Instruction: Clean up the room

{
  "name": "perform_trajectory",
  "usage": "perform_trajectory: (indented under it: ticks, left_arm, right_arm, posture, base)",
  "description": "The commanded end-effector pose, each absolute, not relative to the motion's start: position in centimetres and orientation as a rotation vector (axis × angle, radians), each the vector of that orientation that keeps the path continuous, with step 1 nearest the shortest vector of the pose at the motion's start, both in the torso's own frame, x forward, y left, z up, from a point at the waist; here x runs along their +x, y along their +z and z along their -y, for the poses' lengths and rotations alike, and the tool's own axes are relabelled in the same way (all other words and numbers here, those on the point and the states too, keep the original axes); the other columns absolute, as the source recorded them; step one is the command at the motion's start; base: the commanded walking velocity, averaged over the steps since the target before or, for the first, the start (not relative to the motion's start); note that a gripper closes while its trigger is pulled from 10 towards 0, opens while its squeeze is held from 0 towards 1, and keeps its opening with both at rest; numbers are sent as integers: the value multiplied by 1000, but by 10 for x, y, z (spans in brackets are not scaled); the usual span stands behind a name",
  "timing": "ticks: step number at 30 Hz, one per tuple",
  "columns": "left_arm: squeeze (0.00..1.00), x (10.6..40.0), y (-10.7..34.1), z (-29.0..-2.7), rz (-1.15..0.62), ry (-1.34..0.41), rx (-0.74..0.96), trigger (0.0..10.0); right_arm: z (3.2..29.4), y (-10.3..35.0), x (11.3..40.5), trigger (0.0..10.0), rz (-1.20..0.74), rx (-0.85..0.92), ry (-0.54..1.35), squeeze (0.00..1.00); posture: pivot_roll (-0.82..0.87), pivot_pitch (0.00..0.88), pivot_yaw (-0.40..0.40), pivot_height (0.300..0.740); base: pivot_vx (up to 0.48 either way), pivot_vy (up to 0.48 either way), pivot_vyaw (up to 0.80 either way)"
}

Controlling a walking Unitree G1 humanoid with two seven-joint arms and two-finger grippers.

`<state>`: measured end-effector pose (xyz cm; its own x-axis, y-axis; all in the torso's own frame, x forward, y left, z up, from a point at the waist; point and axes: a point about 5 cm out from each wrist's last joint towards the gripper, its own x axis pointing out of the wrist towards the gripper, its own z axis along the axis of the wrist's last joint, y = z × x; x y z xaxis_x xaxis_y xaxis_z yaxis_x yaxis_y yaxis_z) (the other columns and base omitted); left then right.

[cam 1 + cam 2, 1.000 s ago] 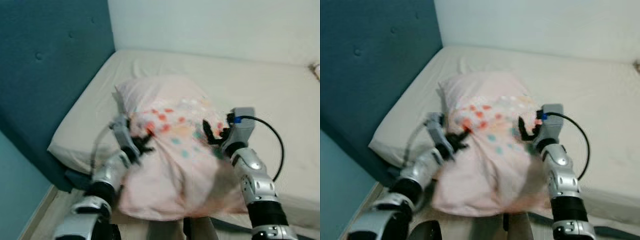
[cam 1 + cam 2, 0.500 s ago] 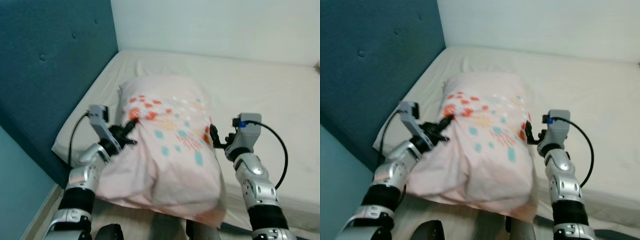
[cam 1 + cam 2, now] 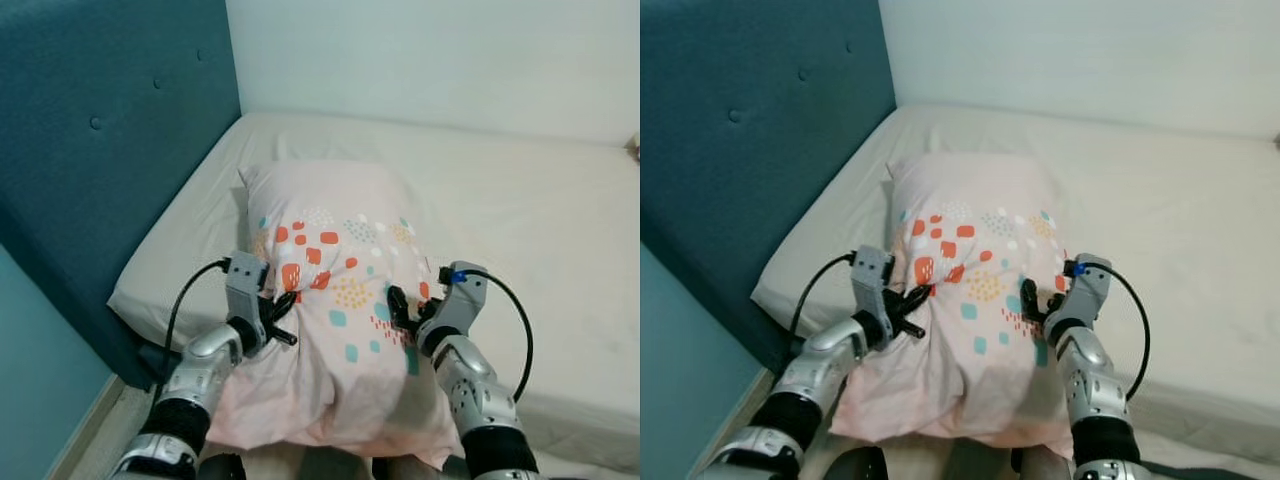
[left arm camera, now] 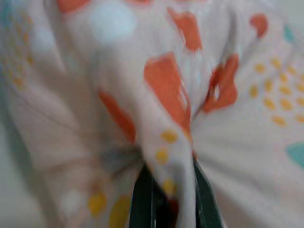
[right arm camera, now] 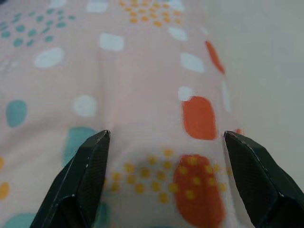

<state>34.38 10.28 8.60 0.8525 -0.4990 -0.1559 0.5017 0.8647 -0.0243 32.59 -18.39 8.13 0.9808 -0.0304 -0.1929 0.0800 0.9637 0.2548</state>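
Observation:
A pink pillow (image 3: 335, 250) with orange, teal and yellow spots lies lengthwise on the bed, its near end hanging over the mattress edge. My left gripper (image 3: 283, 318) is at the pillow's left side, shut on a bunched fold of its cover; the wrist view shows the cloth (image 4: 166, 118) pinched between the two fingers (image 4: 142, 199). My right gripper (image 3: 400, 310) rests against the pillow's right side and is open. Its fingers (image 5: 85, 175) stand wide apart, with the pillow's spotted surface (image 5: 152, 118) bulging between them.
The beige mattress (image 3: 540, 200) stretches away to the right and back. A tall teal padded headboard (image 3: 100, 150) runs along the left, and a white wall (image 3: 430, 50) closes the far side. A strip of floor (image 3: 90, 440) shows at lower left.
The pillow has come down from a lifted, tilted hold to lie flatter on the bed. My right gripper has dropped lower, and both grippers have drawn closer together on its near half.

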Motion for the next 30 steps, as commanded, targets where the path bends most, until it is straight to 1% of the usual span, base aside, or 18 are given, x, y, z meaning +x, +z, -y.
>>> perform_trajectory:
  ticks: [1, 3, 4, 5, 6, 7, 9, 13, 18, 20, 21, 22, 24, 25, 27, 28, 30]
  left_arm:
    - [0, 344, 81, -102, -176, -496, 78, 0]
    - [0, 345, 80, -103, -182, -476, 104, 0]
    - [0, 348, 79, -105, -195, -439, 158, 0]
    - [0, 348, 79, -105, -195, -439, 158, 0]
    - [0, 349, 77, -107, -211, -405, 223, 0]
    - [0, 349, 77, -107, -211, -405, 223, 0]
    - [0, 350, 72, -109, -242, -369, 335, 0]
    - [0, 350, 67, -110, -271, -363, 378, 0]
    - [0, 349, 63, -107, -284, -374, 402, 0]
    - [0, 347, 60, -106, -295, -374, 410, 0]
    - [0, 347, 60, -106, -295, -374, 410, 0]
    - [0, 347, 59, -106, -298, -371, 410, 0]
    - [0, 347, 58, -104, -299, -369, 415, 0]
    - [0, 347, 58, -104, -299, -369, 415, 0]
    - [0, 346, 58, -102, -294, -380, 414, 0]
    - [0, 346, 58, -102, -294, -380, 414, 0]
    - [0, 346, 59, -99, -289, -392, 407, 0]
  right_arm:
    - [187, 74, 321, 10000, -192, 227, -88, 1000]
    - [189, 74, 320, 10000, -186, 200, -101, 1000]
    - [194, 72, 317, 10000, -188, 152, -130, 1000]
    - [194, 72, 317, 10000, -188, 152, -130, 1000]
    - [198, 70, 313, 10000, -189, 107, -164, 1000]
    - [198, 70, 313, 10000, -189, 107, -164, 1000]
    - [203, 64, 305, 10000, -204, 69, -211, 1000]
    - [205, 53, 299, 10000, -238, 105, -229, 1000]
    - [198, 42, 298, 10000, -261, 180, -196, 1000]
    - [184, 35, 298, 10000, -245, 300, -136, 1000]
    - [184, 35, 298, 10000, -245, 300, -136, 1000]
    - [179, 33, 298, 10000, -235, 349, -113, 1000]
    - [165, 30, 300, 10000, -231, 499, -49, 1000]
    - [165, 30, 300, 10000, -231, 499, -49, 1000]
    - [147, 25, 301, 10000, -268, 664, 51, 1000]
    - [147, 25, 301, 10000, -268, 664, 51, 1000]
    - [134, 21, 299, 10000, -304, 725, 127, 1000]
  posture:
    - [-35, 59, -8, 580]
    - [-38, 61, -6, 580]
    - [-45, 67, -1, 580]
    - [-45, 67, -1, 580]
    - [-51, 74, 3, 580]
    - [-51, 74, 3, 580]
    - [-65, 89, 12, 580]
    - [-69, 98, 16, 580]
    - [-68, 109, 15, 580]
    - [-59, 113, 14, 580]
    - [-59, 113, 14, 580]
    - [-59, 113, 14, 580]
    - [-47, 117, 13, 580]
    - [-47, 117, 13, 580]
    - [-38, 119, 13, 580]
    - [-38, 119, 13, 580]
    - [-34, 119, 13, 580]
  base:
    - [0, 0, 0]
    - [0, 0, 0]
    - [0, 0, 0]
    - [0, 0, 0]
    - [0, 0, 0]
    - [0, 0, 0]
    - [0, 0, 0]
    - [0, 0, 0]
    - [0, 0, 0]
    - [0, 0, 0]
    - [0, 0, 0]
    - [0, 0, 0]
    - [0, 0, 0]
    - [0, 0, 0]
    - [0, 0, 0]
    - [0, 0, 0]
    - [0, 0, 0]
